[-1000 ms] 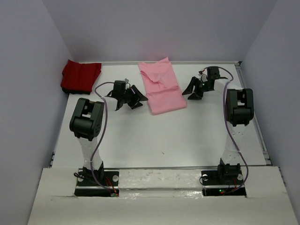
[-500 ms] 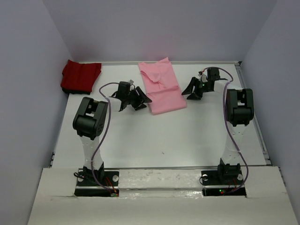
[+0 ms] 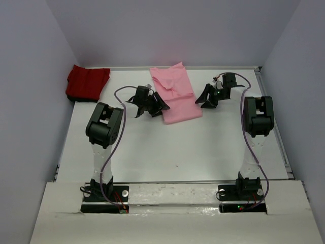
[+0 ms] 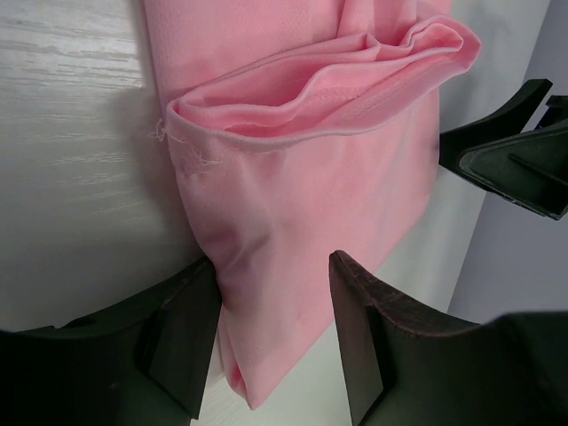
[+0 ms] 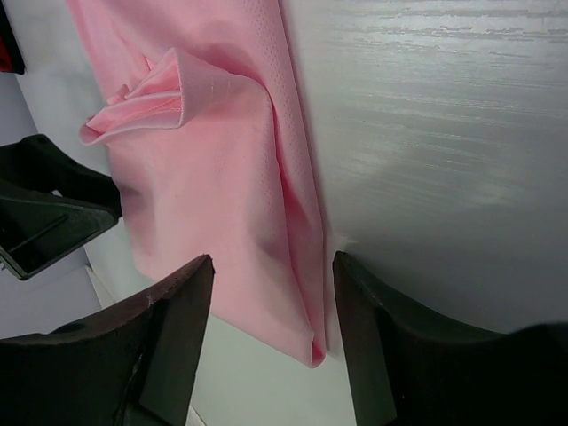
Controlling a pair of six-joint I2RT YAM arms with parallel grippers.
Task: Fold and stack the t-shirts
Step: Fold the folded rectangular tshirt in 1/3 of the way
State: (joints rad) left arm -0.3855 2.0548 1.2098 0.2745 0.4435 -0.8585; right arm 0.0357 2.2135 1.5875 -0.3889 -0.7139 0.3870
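Note:
The light pink t-shirt (image 3: pixel 175 94) lies folded into a long strip at the back middle of the table. The deep red t-shirt (image 3: pixel 87 83) sits folded in the back left corner. My left gripper (image 3: pixel 157 107) is open at the pink shirt's near left corner. In the left wrist view that corner (image 4: pixel 266 293) lies between my fingers (image 4: pixel 182 337), and the gripper (image 4: pixel 275 333) is not closed on it. My right gripper (image 3: pixel 204 97) is open at the near right corner. The right wrist view shows the cloth's folded edge (image 5: pixel 293 266) inside that gripper (image 5: pixel 271 333).
The white table (image 3: pixel 167 147) is boxed in by grey walls at the left, back and right. The right gripper's fingers (image 4: pixel 515 160) show across the shirt in the left wrist view. The left gripper's fingers (image 5: pixel 44 213) show in the right wrist view.
My left arm has swung right, bringing its gripper from the bare table to the pink shirt's near left corner. The right gripper has barely moved.

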